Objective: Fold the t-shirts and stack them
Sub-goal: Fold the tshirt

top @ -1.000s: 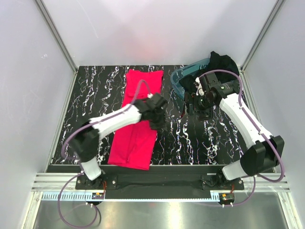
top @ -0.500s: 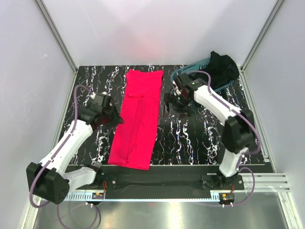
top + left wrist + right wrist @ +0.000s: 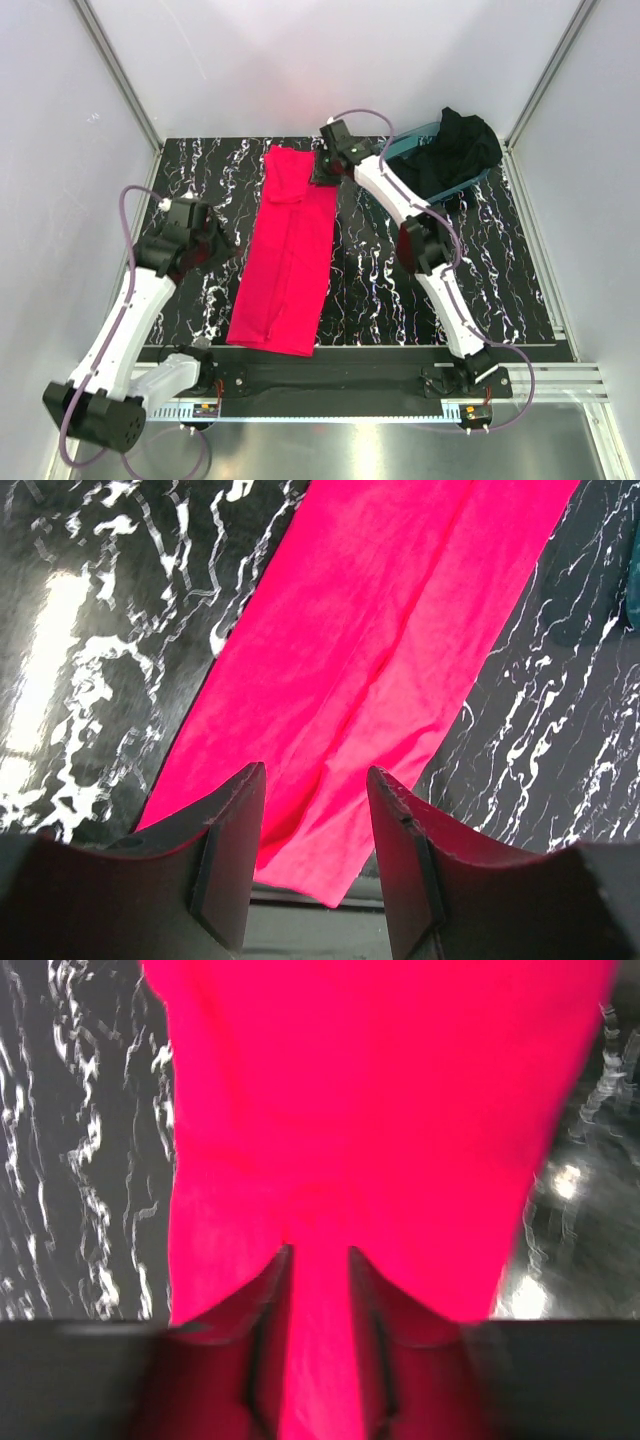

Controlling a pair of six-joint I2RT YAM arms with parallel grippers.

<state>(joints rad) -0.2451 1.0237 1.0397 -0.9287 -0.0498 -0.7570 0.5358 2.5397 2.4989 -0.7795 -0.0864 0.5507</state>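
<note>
Red t-shirt (image 3: 290,250): folded lengthwise into a strip on desk (image 3: 380,290); cross-folds outstanding.
Black t-shirt (image 3: 460,145): far right of red t-shirt, heaped in teal tub (image 3: 412,137); unfolded, unstacked.
Left hand (image 3: 315,773): released, empty, left of red t-shirt.
Right hand (image 3: 318,1255): at its far end, fingers narrowed astride cloth; grasp cannot be told.

Pinkish-red shirt (image 3: 290,250), black shirt (image 3: 460,140), marbled table (image 3: 370,290)

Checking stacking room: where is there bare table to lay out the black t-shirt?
Widest bare patch: near right of the marbled table, between the right arm and the right edge. A narrower strip: between the red t-shirt and that arm. Crowded: far right corner, teal tub holding the black t-shirt.
</note>
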